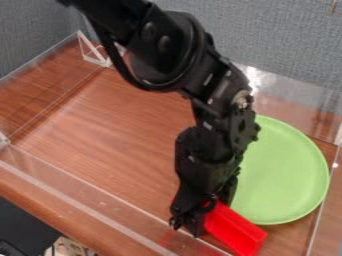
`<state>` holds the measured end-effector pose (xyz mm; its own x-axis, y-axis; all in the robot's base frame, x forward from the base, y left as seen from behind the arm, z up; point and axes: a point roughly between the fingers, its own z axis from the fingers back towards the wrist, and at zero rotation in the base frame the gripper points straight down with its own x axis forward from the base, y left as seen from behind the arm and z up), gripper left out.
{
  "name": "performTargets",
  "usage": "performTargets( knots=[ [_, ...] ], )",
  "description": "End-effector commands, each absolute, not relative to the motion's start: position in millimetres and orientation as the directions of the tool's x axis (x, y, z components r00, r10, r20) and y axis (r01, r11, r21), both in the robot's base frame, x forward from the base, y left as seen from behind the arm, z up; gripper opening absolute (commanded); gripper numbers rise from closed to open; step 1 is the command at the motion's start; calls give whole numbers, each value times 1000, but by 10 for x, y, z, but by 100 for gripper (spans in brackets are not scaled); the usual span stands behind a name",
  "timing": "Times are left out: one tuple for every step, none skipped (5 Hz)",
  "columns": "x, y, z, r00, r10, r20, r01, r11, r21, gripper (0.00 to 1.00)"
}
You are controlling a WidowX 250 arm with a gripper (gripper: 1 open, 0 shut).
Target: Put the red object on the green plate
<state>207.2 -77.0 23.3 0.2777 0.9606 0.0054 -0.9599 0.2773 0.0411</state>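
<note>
The red object (238,233) is a flat bright red block lying on the wooden table near the front edge, just in front of the green plate (291,170). The plate is a large round lime-green disc at the right and has nothing on it. My black arm reaches down from the upper left. My gripper (191,222) points straight down onto the block's left end, with its fingers shut against the block's sides. The arm hides the plate's left rim and part of the block.
A low clear plastic wall (80,205) runs around the brown wooden table (94,130). A clear plastic corner brace with pale edges sits in the back left corner. The red block lies close to the front wall.
</note>
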Motion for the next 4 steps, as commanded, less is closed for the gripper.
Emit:
performTargets(
  knots=[
    [1983,-866,212,285,959,7,-956,284,68,0],
    [1981,-937,213,243,970,9,-968,241,71,0],
    [1977,-1008,216,199,980,5,-978,199,70,0],
    [1963,-937,219,216,976,3,-974,215,71,0]
  ],
)
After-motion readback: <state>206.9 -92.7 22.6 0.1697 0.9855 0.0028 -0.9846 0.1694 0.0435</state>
